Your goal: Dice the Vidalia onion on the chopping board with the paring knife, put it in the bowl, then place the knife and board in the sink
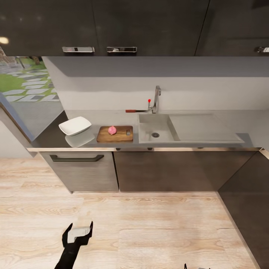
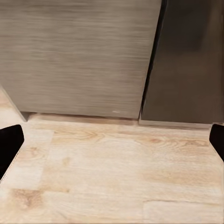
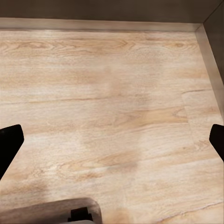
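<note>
- My left hand is in the lower left of the head view, low over the pale wood floor. Its 2 fingers stand wide apart and hold nothing.
- In the left wrist view the left hand shows 2 dark fingertips at the frame edges, with only floor and the grey-brown lower cabinets between them.
- My right hand is also wide and empty in the right wrist view, over the floor.
- The Vidalia onion lies on the chopping board, a little left of its middle.
- The chopping board lies flat on the bench, just left of the sink.
- The bowl stands on the bench left of the board, near it but apart.
- The paring knife lies on the bench behind the sink, near the faucet.
</note>
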Controlling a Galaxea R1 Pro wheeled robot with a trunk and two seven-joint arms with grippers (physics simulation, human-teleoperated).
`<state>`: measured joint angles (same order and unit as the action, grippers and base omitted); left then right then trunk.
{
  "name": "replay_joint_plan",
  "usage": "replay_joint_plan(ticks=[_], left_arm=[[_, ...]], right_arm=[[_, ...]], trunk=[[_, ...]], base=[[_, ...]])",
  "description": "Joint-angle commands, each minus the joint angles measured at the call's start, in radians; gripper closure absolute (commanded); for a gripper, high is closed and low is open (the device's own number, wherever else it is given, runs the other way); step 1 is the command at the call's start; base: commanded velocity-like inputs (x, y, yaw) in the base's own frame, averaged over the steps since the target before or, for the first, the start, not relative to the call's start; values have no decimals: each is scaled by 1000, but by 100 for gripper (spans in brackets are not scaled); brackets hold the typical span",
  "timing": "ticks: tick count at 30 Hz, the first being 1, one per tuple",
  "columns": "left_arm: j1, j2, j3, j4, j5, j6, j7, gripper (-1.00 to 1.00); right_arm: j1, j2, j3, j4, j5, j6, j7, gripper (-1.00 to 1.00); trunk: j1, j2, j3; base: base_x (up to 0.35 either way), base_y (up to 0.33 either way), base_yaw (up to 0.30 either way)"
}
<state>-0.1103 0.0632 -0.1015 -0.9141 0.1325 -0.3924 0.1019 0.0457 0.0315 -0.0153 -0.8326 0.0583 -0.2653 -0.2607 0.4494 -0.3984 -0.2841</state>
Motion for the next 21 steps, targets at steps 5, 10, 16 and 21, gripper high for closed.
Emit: replay_joint_plan(ticks=[5,10,16,21], left_arm=[[137,10,-7,-147,9,-60,8,-100],[264,26,-7,-175,9,-177,9,-100],[389,32,-7,-152,9,-370,13,-100],[406,17,-6,-127,9,-310,19,-100]], right_arm=[[0,1,-2,-2,6,3,-3,-100],[0,1,-2,-1,6,3,-3,-100],[0,1,-2,-1,6,3,-3,-100],[0,1,-2,-1,6,3,-3,-100]], trunk=[[1,-2,-1],[1,-2,-1],[1,-2,-1],[1,-2,-1]], base=[[0,0,0],[0,0,0],[0,0,0],[0,0,0]])
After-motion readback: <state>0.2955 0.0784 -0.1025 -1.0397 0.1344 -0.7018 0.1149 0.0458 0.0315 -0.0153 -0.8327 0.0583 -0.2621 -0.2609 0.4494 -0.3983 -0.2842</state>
